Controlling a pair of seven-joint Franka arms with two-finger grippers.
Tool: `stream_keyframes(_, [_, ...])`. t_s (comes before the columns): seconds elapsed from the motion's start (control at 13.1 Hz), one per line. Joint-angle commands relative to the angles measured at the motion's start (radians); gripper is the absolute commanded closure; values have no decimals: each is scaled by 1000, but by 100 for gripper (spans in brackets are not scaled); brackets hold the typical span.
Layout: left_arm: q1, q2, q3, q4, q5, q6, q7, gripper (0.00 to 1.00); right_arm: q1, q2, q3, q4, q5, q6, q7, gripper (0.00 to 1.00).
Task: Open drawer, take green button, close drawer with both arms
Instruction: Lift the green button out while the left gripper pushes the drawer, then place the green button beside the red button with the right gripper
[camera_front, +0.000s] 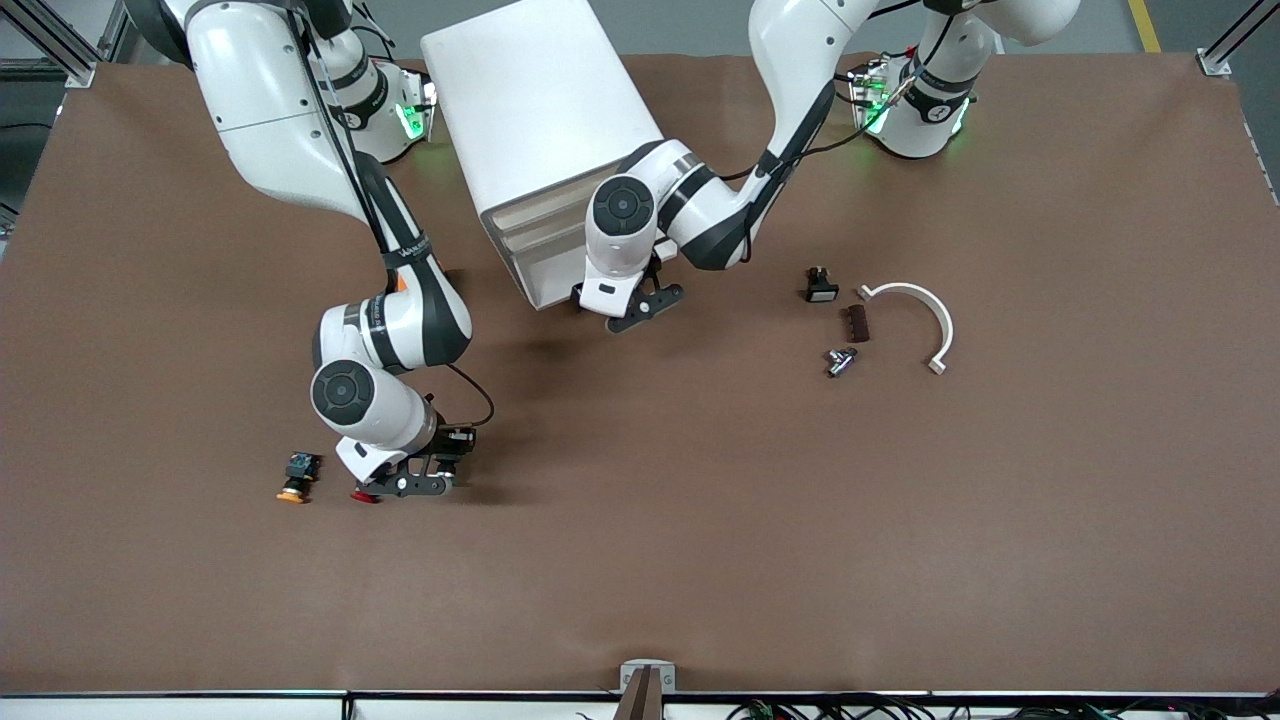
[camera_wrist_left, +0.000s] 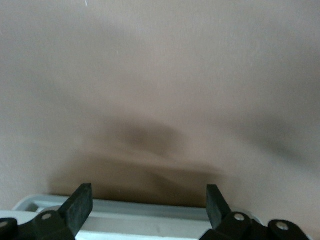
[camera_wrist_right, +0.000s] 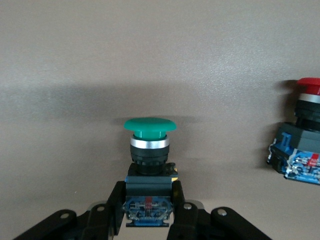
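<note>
One button (camera_wrist_right: 149, 150), the green-capped one, sits clamped by its black body between the fingers of the right gripper (camera_wrist_right: 148, 210), cap pointing away from the wrist and blue back end tucked toward the palm; holding it by the body keeps the cap clear. In the front view the right gripper (camera_front: 408, 484) is low over the table (camera_front: 700, 560), with a red-capped button (camera_wrist_right: 300, 145) just beside it and an orange-capped button (camera_front: 297, 478) a little farther out on the same side. It looks as though the green one is being brought down next to those two.

The left gripper (camera_front: 628, 300) is at the cream front of the cabinet (camera_front: 545, 130), fingers spread apart with nothing between them, and a pale drawer (camera_wrist_left: 145, 215) edge lies just under its fingertips. That placement suits pushing the drawer home, and the drawer still sticks out.

Well off toward the left arm's end lie a small black part (camera_front: 820, 287), a brown block (camera_front: 858, 322), a metal fitting (camera_front: 840, 360) and a white curved clip (camera_front: 925, 315).
</note>
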Motion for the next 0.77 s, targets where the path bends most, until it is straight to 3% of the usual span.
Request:
stream_keyframes(0.0, [-20, -4, 1, -6, -88, 13, -17, 0, -28, 39, 16, 48, 5, -2, -24, 98])
stream_keyframes(0.08, [-22, -1, -1, -6, -119, 11, -17, 0, -28, 47, 14, 66, -9, -3, -27, 83])
stream_keyframes(0.15, [-28, 4, -2, -5, -143, 13, -17, 0, -30, 59, 14, 95, -36, -3, -21, 31])
stream_keyframes(0.23, [-32, 7, -2, -5, -166, 13, -15, 0, -28, 61, 14, 101, -59, -3, -24, 2])
stream_keyframes(0.46, [-34, 16, -4, -6, -248, 13, -7, 0, -28, 49, 13, 130, -101, -20, -24, 0])
stream_keyframes(0.69, [-34, 18, -4, -8, -275, 13, 2, 0, -33, 13, 11, 167, -104, -164, -24, 0])
